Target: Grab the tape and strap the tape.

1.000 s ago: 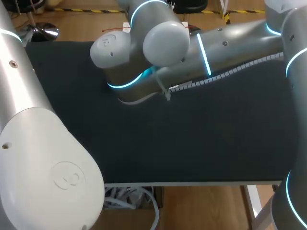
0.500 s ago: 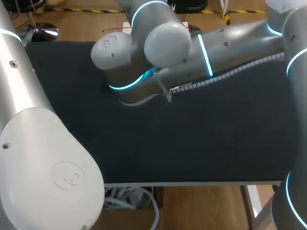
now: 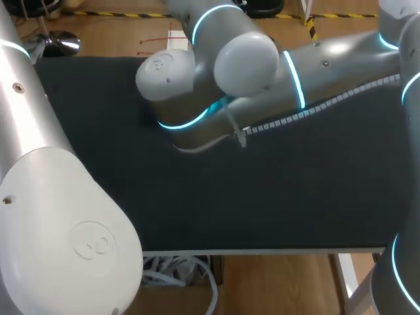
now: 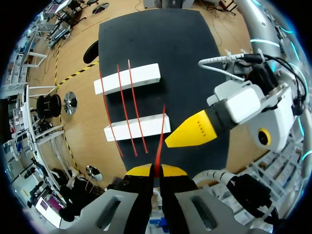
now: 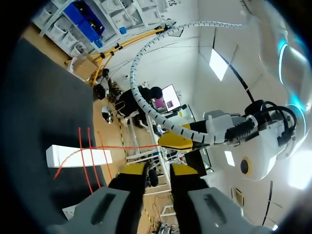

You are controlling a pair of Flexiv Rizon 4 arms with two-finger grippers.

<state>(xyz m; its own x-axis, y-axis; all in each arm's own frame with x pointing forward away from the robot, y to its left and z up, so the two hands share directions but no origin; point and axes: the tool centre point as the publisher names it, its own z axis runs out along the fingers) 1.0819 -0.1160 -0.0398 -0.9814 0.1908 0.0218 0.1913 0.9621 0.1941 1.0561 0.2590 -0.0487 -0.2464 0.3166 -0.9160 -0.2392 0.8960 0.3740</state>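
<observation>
Black table [image 4: 161, 39]: white blocks [image 4: 127, 79] under red tape [image 4: 161, 129]; left gripper [image 4: 156, 169] pinches tape, right gripper [image 5: 158, 168] agape, empty.

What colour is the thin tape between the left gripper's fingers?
The tape is red; the left wrist view shows it best.

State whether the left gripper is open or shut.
The left gripper is shut on the red tape: both yellow fingertips pinch one strand between them.
</observation>
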